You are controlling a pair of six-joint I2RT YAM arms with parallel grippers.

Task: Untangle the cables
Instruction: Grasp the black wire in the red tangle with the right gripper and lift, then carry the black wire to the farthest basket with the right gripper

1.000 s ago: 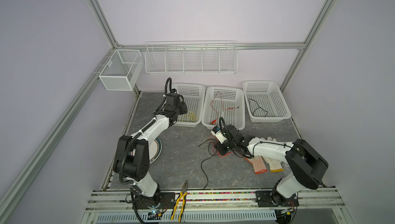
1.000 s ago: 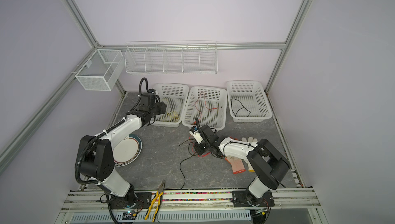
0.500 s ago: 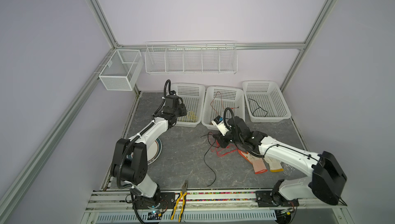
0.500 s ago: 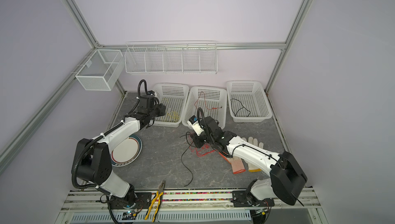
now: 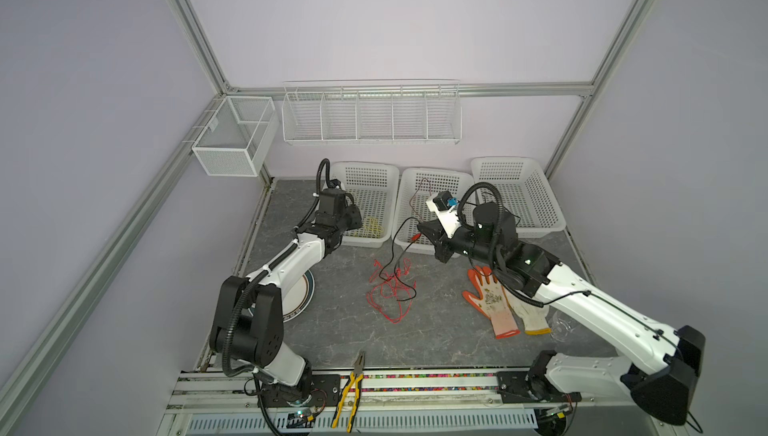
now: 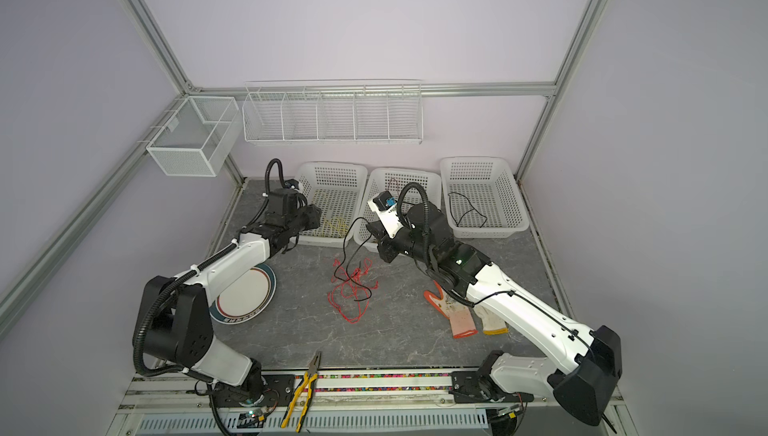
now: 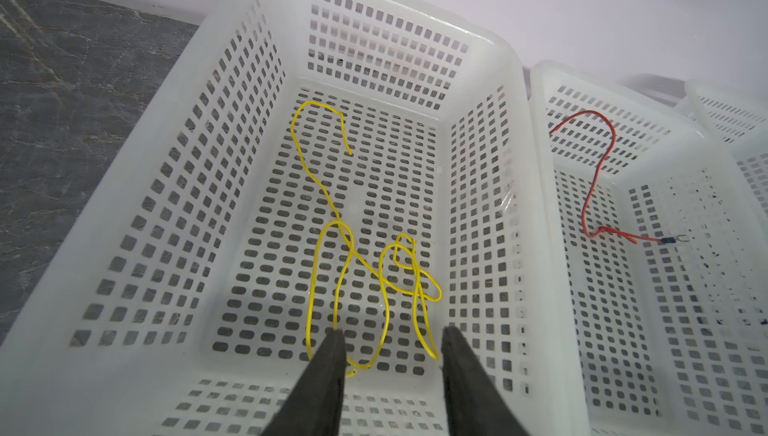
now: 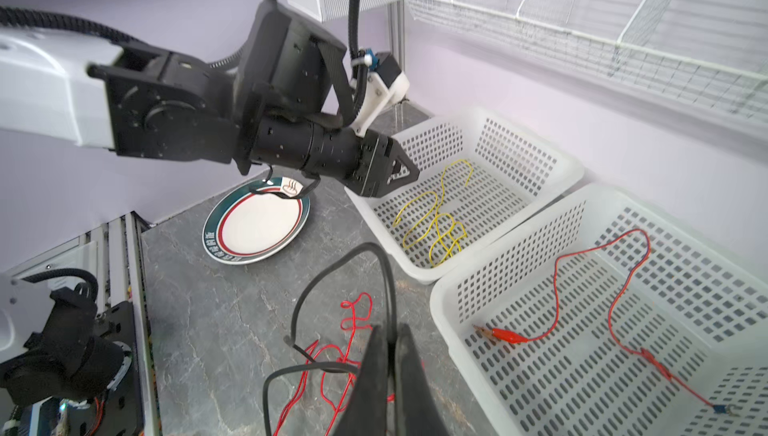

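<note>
The right wrist view shows the right gripper (image 8: pixel 390 332) pinching the black cable (image 8: pixel 368 247) beside the middle basket (image 8: pixel 442 305), while the left gripper (image 7: pixel 394 330) hangs with jaws spread.

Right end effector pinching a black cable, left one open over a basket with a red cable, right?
No. The right end effector pinches a black cable, but the left end effector's basket holds a yellow cable, per the left wrist view.
</note>
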